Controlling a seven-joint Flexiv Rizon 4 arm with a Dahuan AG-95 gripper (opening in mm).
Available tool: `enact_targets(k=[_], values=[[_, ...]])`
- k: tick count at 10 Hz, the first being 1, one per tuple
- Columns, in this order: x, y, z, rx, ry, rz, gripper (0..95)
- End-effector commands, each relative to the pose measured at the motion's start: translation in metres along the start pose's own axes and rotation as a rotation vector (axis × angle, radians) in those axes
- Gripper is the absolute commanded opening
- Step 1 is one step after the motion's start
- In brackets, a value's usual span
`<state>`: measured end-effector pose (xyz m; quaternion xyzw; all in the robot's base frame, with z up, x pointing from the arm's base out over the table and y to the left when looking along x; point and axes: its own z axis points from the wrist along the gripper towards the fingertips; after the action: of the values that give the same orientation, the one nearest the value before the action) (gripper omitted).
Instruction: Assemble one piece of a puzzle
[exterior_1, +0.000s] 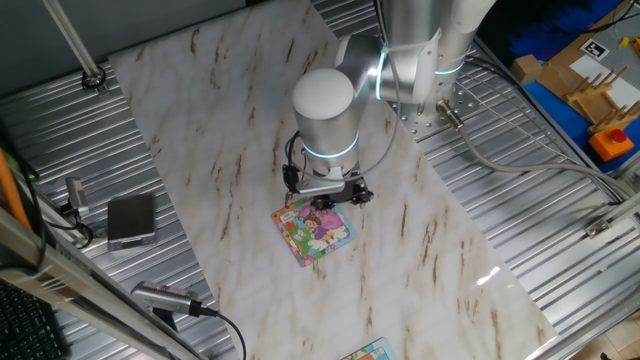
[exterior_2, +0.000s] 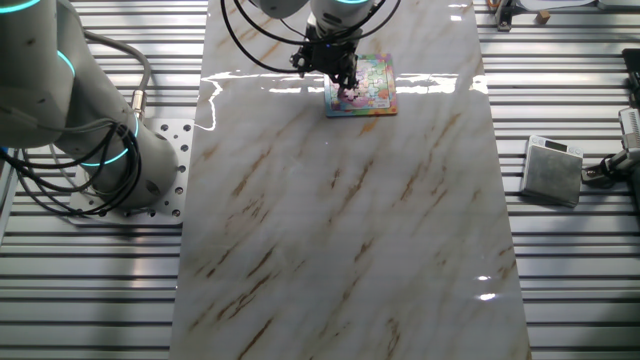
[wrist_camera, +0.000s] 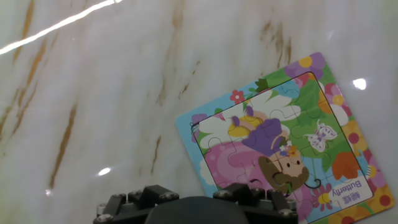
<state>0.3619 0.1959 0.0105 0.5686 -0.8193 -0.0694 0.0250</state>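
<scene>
The puzzle (exterior_1: 316, 231) is a small square cartoon board lying flat on the marble sheet; it also shows in the other fixed view (exterior_2: 362, 84) and the hand view (wrist_camera: 283, 140). My gripper (exterior_1: 331, 203) hangs low over the board's edge nearest the arm, fingertips close to or on its surface (exterior_2: 347, 88). In the hand view only the gripper's black body (wrist_camera: 193, 210) shows along the bottom edge, covering the board's lower left corner. The fingers are too small and dark to tell whether they are open or shut. The piece does not show as a separate thing.
A grey box (exterior_1: 131, 220) sits on the ribbed metal beside the marble sheet (exterior_2: 340, 240). A sliver of another board (exterior_1: 368, 352) lies at the sheet's near edge. Cables (exterior_1: 190, 305) and blue and orange items (exterior_1: 610, 140) lie beyond the sheet.
</scene>
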Motion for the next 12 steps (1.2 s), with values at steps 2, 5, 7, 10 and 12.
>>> enact_targets(k=[2, 5, 7, 10, 12], values=[[-0.0002, -0.0007, -0.0003, 0.004, 0.003, -0.004, 76.0], [-0.0007, -0.0017, -0.0009, 0.006, 0.004, -0.006, 76.0], [-0.0011, -0.0024, -0.0013, 0.007, 0.005, -0.008, 76.0], [-0.0014, -0.0032, -0.001, 0.01, 0.008, -0.01, 76.0], [-0.0014, -0.0033, -0.001, 0.011, 0.008, -0.011, 76.0]])
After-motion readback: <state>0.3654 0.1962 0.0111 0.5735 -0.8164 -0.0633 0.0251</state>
